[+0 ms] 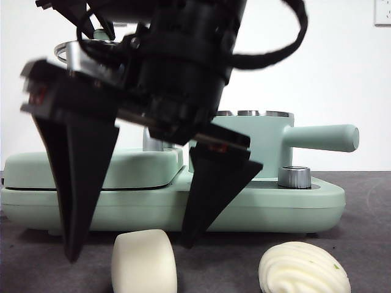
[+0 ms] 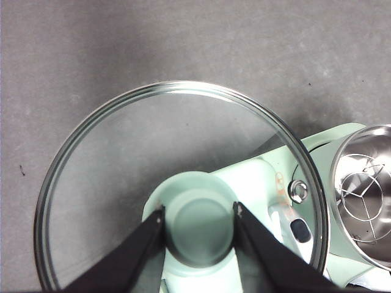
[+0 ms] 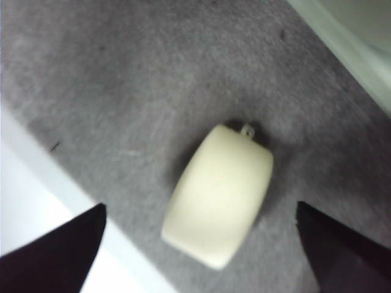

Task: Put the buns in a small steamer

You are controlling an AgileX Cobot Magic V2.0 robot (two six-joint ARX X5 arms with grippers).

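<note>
The glass lid (image 2: 177,183) is held off the steamer (image 2: 366,195) by the left gripper (image 2: 198,213), whose jaws are clamped on its green knob (image 2: 198,229), so the pot stands uncovered. The right gripper (image 1: 131,244) is poised just above the plain bun (image 1: 145,262), jaws spread wide to either side and touching nothing. The swirled bun (image 1: 303,268) lies on the grey table (image 1: 366,244) beside the plain one, both in front of the steamer.

Grey table (image 1: 366,244) bears 2 buns (image 1: 145,264) and cooker base (image 1: 293,204).
</note>
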